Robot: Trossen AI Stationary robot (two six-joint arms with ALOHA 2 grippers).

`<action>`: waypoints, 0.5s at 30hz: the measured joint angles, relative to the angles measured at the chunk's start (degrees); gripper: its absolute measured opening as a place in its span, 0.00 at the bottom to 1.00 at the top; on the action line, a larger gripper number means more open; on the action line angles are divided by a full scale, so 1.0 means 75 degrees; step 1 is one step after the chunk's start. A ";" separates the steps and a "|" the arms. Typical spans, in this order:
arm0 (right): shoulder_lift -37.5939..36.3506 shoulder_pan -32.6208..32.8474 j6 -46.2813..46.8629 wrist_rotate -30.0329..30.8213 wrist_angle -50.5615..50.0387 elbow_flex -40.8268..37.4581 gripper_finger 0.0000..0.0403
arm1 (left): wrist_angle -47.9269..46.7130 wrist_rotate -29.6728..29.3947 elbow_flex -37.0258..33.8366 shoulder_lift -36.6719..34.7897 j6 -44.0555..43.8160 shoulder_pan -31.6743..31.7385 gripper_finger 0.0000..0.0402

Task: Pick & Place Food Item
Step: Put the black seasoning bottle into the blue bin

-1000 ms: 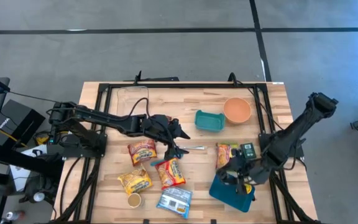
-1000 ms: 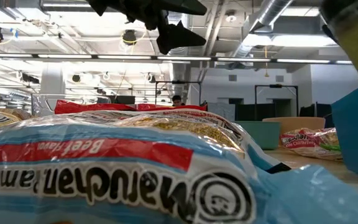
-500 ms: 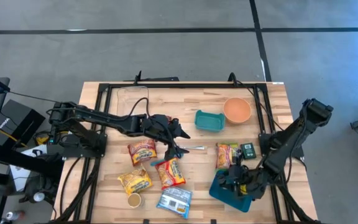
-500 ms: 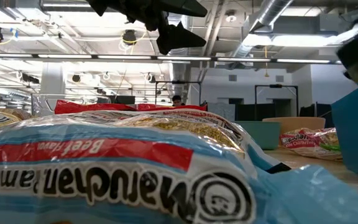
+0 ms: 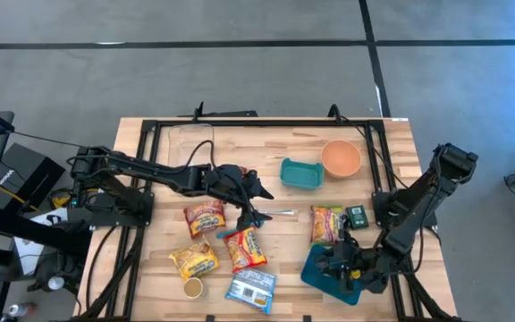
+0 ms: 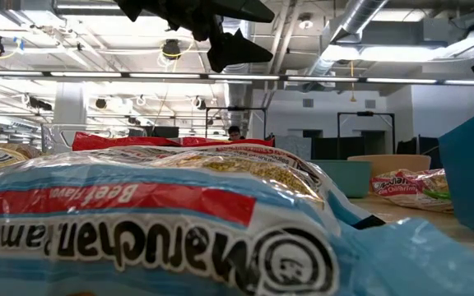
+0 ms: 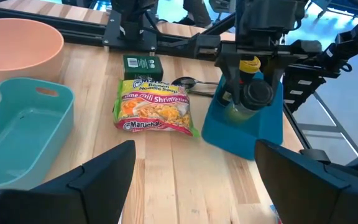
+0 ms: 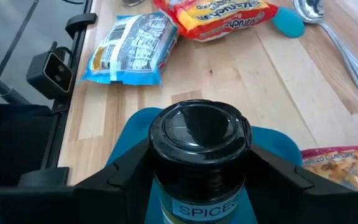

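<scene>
A spice jar (image 8: 197, 134) with a black lid and a "SPICES" label sits in my right gripper (image 5: 345, 268), which is shut on it above a blue container (image 5: 325, 279) at the table's near right. The left wrist view shows the jar (image 7: 253, 93) tilted, its lid toward the table's middle, just over the blue container (image 7: 253, 130). Whether the jar touches the container I cannot tell. My left gripper (image 5: 256, 201) hovers open above the middle of the table, with nothing between its fingers (image 7: 104, 171). My right gripper pinches the spice jar's body just below the black lid (image 8: 197, 163), one finger (image 8: 126, 174) on either side. The fingers slant down from the table's right side. The jar is tilted in the hold, lid uppermost, over the blue container.
Ramen packs (image 5: 205, 217) (image 5: 247, 248) (image 5: 194, 260) and a blue-white pack (image 5: 251, 289) lie near the middle front, beside a small cup (image 5: 192, 287). A shrimp ramen pack (image 5: 325, 222), green box (image 5: 358, 216), spoon (image 5: 275, 212), teal dish (image 5: 300, 173) and orange bowl (image 5: 341, 158) lie farther back.
My right gripper has gone down and toward the table's near edge with the spice jar, coming over the blue container, and has turned somewhat on the way. The jar has dropped out of the low view's top right corner.
</scene>
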 joint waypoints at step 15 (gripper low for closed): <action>0.0012 0.0425 0.0992 0.0262 -0.0371 -0.0003 0.52 | 0.0000 0.0003 0.0000 0.0003 0.0000 0.0000 0.80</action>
